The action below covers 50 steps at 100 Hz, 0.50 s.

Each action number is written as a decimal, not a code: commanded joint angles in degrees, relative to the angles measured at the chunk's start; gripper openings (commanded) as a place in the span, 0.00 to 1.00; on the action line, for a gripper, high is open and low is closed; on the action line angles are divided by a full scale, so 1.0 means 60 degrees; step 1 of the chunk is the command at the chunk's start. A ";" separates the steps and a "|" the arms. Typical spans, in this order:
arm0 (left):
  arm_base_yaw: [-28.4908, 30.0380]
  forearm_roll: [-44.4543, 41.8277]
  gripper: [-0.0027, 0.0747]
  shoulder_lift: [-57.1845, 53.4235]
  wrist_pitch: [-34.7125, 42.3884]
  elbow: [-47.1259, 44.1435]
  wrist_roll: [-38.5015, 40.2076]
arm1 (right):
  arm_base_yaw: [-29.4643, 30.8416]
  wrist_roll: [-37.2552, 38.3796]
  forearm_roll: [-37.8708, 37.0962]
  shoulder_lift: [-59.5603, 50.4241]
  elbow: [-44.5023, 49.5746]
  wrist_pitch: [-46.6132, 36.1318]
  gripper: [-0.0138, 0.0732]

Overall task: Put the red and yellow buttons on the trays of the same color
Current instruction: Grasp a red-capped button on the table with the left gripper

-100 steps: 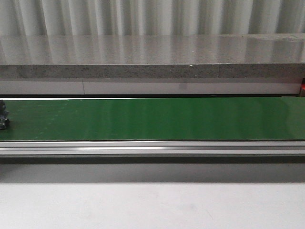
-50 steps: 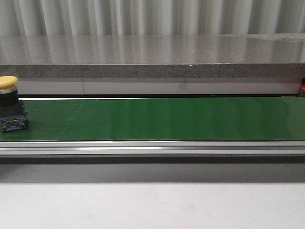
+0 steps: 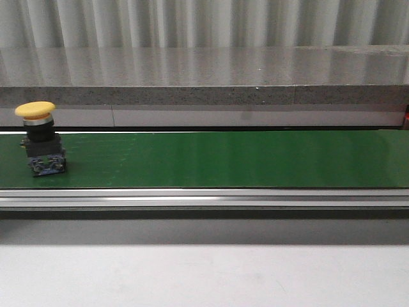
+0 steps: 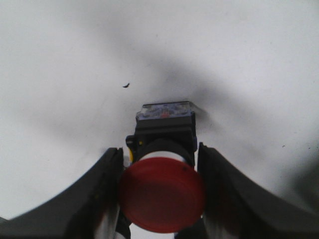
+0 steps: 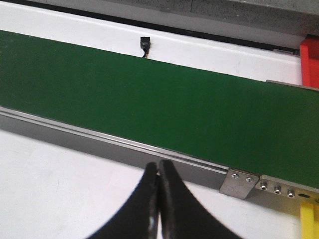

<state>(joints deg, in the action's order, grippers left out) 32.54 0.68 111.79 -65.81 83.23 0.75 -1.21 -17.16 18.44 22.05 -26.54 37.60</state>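
A yellow button [image 3: 39, 138] with a black body stands upright at the left end of the green conveyor belt [image 3: 223, 158] in the front view. In the left wrist view a red button [image 4: 162, 191] with a black body sits between the two black fingers of my left gripper [image 4: 160, 174], which is shut on it above a white surface. My right gripper [image 5: 159, 172] is shut with nothing in it, hovering over the white table just in front of the belt's metal rail [image 5: 124, 144]. No grippers show in the front view. The trays are only partly in view, at the right edge of the right wrist view.
A grey stone ledge [image 3: 204, 80] runs behind the belt. A metal bracket [image 5: 240, 183] with screws is fixed to the rail near my right gripper. The red tray [image 5: 310, 62] sits at the belt's far end, and the edge of the yellow tray [image 5: 309, 219] lies beside the bracket.
The yellow button has travelled to the right along the belt, from barely showing at the left edge to fully in view.
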 commanded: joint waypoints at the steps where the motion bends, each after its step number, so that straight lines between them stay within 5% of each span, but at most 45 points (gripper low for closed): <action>1: -0.0020 0.0054 0.24 -0.0850 -0.0119 0.0201 -0.0034 | -0.0019 -0.0089 0.0118 0.0068 -0.0236 -0.0637 0.08; 50: -0.1269 0.0105 0.24 -0.3245 -0.0416 0.0201 -0.0298 | -0.0019 -0.0089 0.0118 0.0068 -0.0236 -0.0637 0.08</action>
<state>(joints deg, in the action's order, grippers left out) 26.75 0.68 95.92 -67.59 83.23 -0.75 -1.21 -17.16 18.44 22.05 -26.54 37.60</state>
